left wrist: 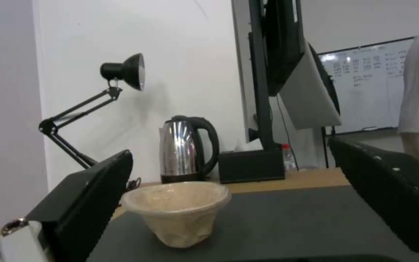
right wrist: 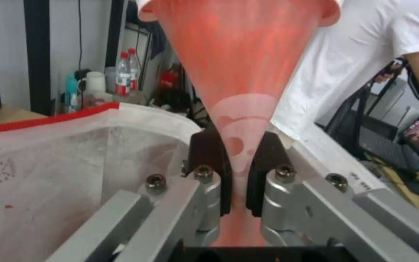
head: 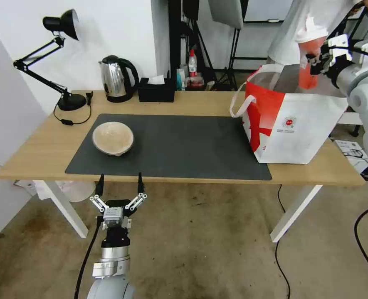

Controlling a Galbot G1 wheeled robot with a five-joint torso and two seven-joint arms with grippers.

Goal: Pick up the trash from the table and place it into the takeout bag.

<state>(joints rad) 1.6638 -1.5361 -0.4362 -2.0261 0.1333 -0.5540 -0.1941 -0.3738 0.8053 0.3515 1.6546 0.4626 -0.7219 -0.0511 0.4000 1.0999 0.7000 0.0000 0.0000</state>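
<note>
Right tool (head: 317,58) clamps red cup (head: 307,62) above takeout bag (head: 292,120); left tool (head: 119,182) spread.

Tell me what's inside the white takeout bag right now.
The boxy white-and-red takeout bag shows silver lining; its contents are hidden behind its walls. The right hand holds the red lidded cup above the opening.

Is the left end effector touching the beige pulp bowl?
Apart. In the head view the open left end effector hangs before the table's front edge, while the beige pulp bowl sits farther back on the mat.
</note>
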